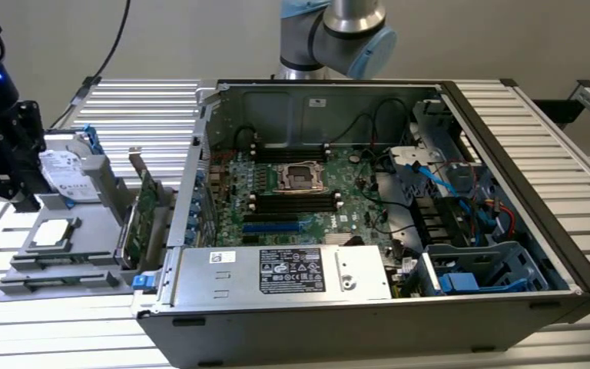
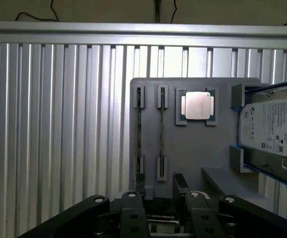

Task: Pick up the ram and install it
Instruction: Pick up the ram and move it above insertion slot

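A ribbed metal desk (image 2: 59,124) was seen under a grey holder (image 2: 198,158). The ram (image 2: 162,129) was stood on edge in one of its slots. The hand (image 2: 163,201) was held with fingers apart, near the ram's end.

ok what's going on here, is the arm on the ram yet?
Not yet. The gripper hangs open over the grey fixture that sits beside the open PC case, at the exterior view's left, and it holds nothing. The ram stands on edge in a fixture slot, with a second thin stick alongside it. A CPU and a hard drive share the same fixture.
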Motion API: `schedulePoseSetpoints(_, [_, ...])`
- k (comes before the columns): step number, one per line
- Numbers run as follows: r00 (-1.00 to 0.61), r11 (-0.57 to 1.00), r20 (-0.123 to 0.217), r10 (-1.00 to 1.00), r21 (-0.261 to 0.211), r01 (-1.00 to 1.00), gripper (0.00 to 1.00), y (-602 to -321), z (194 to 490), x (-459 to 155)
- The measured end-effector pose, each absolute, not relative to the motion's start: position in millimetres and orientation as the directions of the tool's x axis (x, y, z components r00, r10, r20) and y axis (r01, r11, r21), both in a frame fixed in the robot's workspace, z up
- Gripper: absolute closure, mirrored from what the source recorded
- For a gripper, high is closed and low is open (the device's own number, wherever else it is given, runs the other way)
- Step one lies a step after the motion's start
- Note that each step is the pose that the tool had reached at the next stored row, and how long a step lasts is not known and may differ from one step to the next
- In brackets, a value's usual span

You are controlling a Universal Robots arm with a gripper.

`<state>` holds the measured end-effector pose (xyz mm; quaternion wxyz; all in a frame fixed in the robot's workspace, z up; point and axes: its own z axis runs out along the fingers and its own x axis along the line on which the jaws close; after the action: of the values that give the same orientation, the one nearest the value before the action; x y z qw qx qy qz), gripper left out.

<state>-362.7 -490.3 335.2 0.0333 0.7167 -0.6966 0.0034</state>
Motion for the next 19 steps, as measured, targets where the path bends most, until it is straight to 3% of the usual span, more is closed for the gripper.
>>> schedulePoseSetpoints(19, [0.054,-0.052,0.050,-0.997,0.043,-0.998,0.64,-507.0,300.7,-373.5])
